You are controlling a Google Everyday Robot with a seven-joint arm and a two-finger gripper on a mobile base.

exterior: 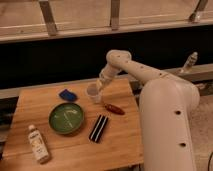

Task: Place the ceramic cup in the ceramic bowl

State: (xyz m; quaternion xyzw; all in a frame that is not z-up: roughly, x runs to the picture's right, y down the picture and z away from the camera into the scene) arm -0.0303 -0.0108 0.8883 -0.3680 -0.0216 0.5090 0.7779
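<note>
The ceramic cup (pixel 93 92) is a small pale tumbler at the far middle of the wooden table (pixel 35 107). My gripper (pixel 99 86) reaches down from the white arm and is closing on the cup's right rim; the cup still stands upright on the table. The ceramic bowl (pixel 66 118) is a round green dish with pale streaks. It sits to the front left of the cup, apart from it, and holds nothing.
A small blue object (pixel 68 94) lies just left of the cup. A red object (pixel 114 109) lies to the cup's front right. A black striped item (pixel 98 128) lies right of the bowl. A white labelled bottle (pixel 38 145) lies at the front left. My white body (pixel 170 130) fills the right.
</note>
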